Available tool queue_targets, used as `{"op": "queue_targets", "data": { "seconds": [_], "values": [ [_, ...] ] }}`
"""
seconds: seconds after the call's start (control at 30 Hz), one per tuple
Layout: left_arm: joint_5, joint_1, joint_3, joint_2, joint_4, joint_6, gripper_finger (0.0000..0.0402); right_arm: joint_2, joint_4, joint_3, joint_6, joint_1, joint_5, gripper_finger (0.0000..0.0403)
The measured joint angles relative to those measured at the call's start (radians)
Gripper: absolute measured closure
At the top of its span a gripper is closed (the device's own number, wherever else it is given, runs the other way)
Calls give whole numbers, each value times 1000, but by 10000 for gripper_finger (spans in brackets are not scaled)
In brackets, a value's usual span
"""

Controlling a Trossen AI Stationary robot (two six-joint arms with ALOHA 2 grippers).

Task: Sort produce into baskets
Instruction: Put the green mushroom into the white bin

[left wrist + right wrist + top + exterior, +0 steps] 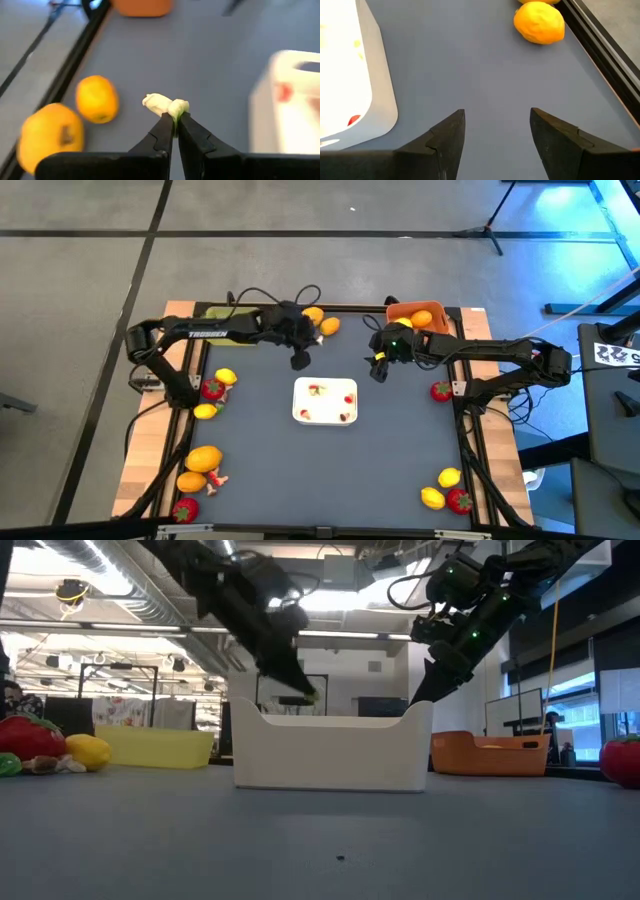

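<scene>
Left wrist view: left gripper (176,120), jaws clamped on a pale green-cream scrap (165,104), beside two yellow fruits (97,98). Right gripper (497,130), jaws apart, empty, hovers near the orange basket (420,314) at one o'clock of the white tray (325,401), probably awaiting produce.

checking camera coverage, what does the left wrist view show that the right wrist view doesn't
Only the left wrist view: the left pincer shut on a small pale scrap and an orange basket far off. Only the right wrist view: the right pincer open and empty. Both: two orange-yellow fruits, the white tray and the dark table.
</scene>
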Motion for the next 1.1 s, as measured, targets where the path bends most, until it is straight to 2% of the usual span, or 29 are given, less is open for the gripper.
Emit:
{"op": "queue_targets", "data": {
  "seconds": [0.4,0.6,0.9,1.1],
  "values": [
    [243,-167,0,-73,-71,18,384,0,2,0,0,0,0,180],
    [250,-234,-2,-67,-128,-53,384,0,2,0,0,0,-3,180],
    [246,-302,-41,-67,-123,-152,384,0,1,0,68,0,-98,180],
    [191,-318,-41,-67,-129,-229,384,0,1,0,103,1,-142,180]
  ]
}}
